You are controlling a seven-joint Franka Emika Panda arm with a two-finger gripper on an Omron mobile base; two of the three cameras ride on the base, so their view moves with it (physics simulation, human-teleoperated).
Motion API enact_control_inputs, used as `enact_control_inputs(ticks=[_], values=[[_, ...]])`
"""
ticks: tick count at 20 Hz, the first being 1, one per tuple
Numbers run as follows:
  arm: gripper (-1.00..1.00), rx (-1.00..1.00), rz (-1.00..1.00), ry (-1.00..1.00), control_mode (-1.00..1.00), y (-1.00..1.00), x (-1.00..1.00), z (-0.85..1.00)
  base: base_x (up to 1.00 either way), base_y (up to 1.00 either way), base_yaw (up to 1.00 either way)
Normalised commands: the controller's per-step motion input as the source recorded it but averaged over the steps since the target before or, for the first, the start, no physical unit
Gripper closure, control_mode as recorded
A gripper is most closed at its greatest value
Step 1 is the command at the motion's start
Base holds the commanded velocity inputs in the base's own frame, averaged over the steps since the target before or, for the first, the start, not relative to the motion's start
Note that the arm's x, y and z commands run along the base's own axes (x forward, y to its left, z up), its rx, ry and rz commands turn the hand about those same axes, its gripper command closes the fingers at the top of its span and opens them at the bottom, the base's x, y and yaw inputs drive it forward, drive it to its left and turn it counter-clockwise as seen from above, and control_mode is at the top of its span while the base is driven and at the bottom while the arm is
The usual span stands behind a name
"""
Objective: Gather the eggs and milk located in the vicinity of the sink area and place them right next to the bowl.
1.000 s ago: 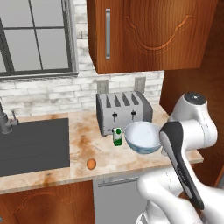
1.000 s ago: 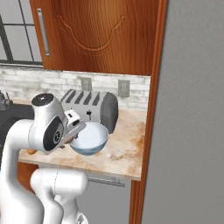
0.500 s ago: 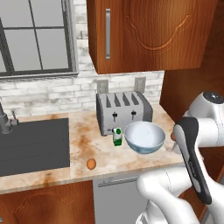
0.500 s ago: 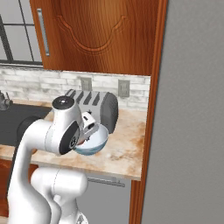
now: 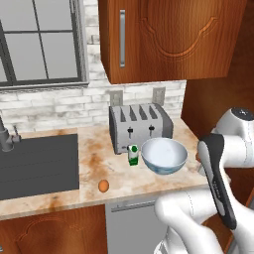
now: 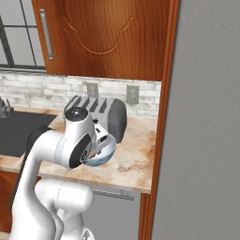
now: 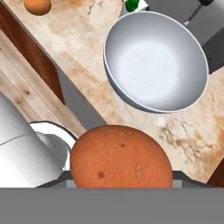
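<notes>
Gripper [image 7: 120,186] pinching 1 egg [image 7: 121,158] above counter [image 7: 78,65] – bowl [image 7: 155,61] just ahead, 2nd egg [image 7: 37,5] apart.

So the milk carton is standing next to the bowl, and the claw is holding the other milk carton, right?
Not quite. The milk carton does stand next to the bowl, but the claw is holding an egg, not a carton. The hand view shows the orange-brown egg right at the claw, above the counter. Another egg lies on the counter near the sink.
</notes>
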Motion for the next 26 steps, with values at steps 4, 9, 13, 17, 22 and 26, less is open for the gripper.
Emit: enact_control_inputs(ticks=[4, 9, 13, 17, 22, 26], values=[[1.0, 0.0, 0.0, 0.0, -1.0, -0.16, 0.16, -0.2, 0.0, 0.0, 0.0], [1.0, 0.0, 0.01, 0.0, -1.0, -0.15, 0.26, -0.09, 0.0, 0.0, 0.0], [1.0, 0.0, 0.08, 0.01, -1.0, -0.22, 0.28, -0.02, 0.0, 0.0, 0.0], [1.0, 0.0, 0.16, 0.01, -1.0, -0.17, 0.34, -0.03, 0.0, 0.0, 0.0], [1.0, -0.01, 0.19, 0.01, -1.0, -0.12, 0.28, -0.01, 0.0, 0.0, 0.0], [1.0, -0.07, 0.17, 0.0, -1.0, -0.27, 0.08, -0.08, 0.0, 0.0, 0.0]])
